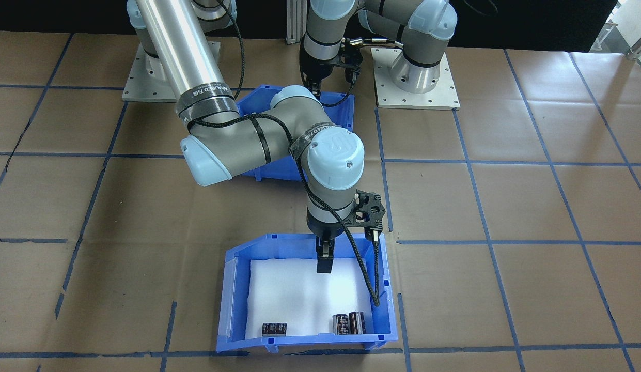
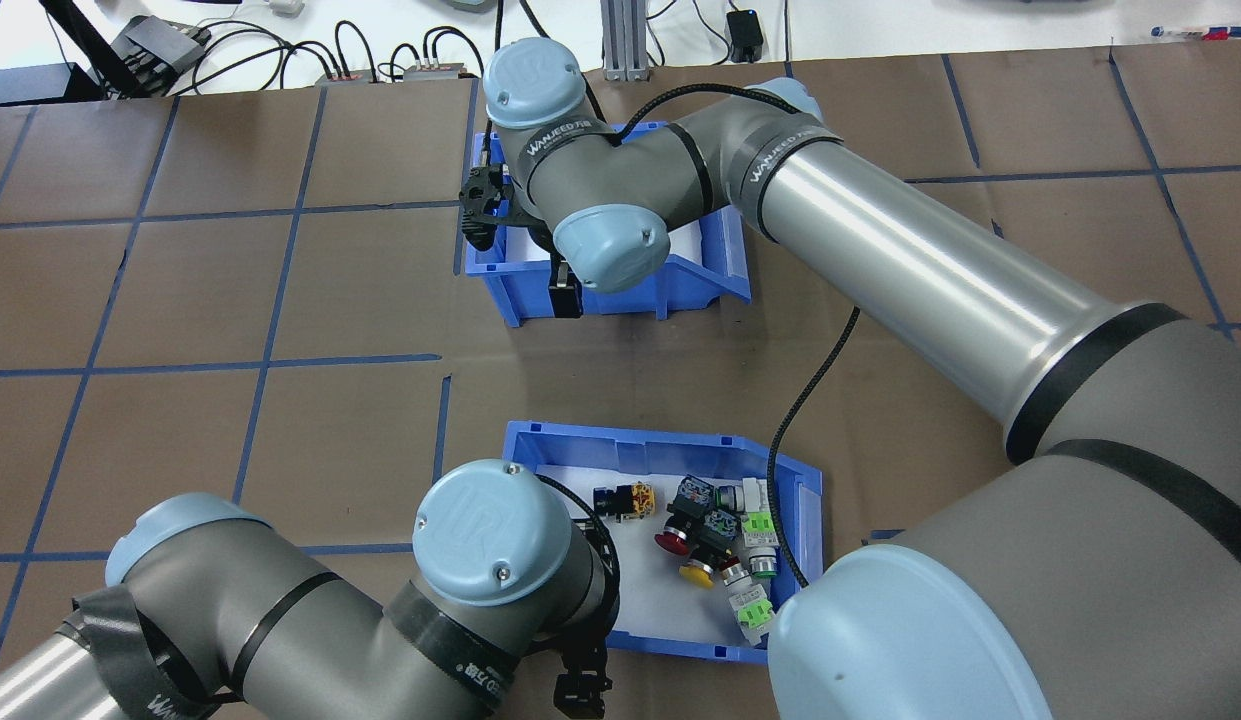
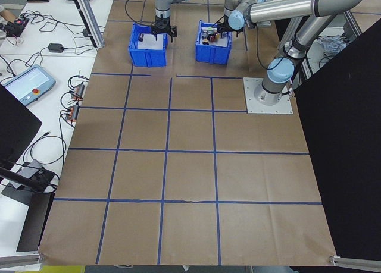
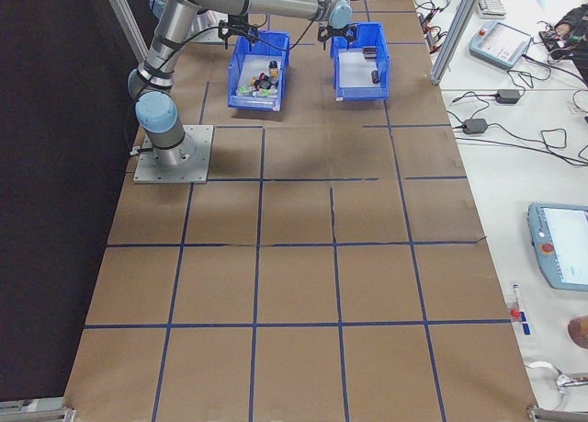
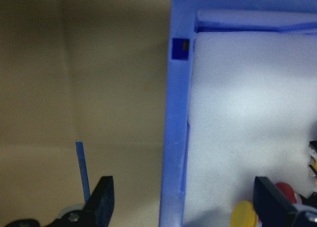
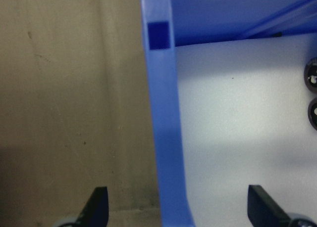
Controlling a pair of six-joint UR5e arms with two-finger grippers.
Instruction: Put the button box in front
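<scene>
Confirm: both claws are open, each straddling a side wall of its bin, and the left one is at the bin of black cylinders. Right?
Wrong bin: the left claw straddles the wall of the button box, as the left wrist view shows. The right claw is at the cylinder bin.

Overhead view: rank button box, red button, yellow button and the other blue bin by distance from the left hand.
1. Button box: nearest; the left hand is at its near corner, open, one finger either side of a wall.
2. Red button and yellow button: mid-box, too close to call.
3. Other blue bin: farthest, across the table under the right hand.
</scene>
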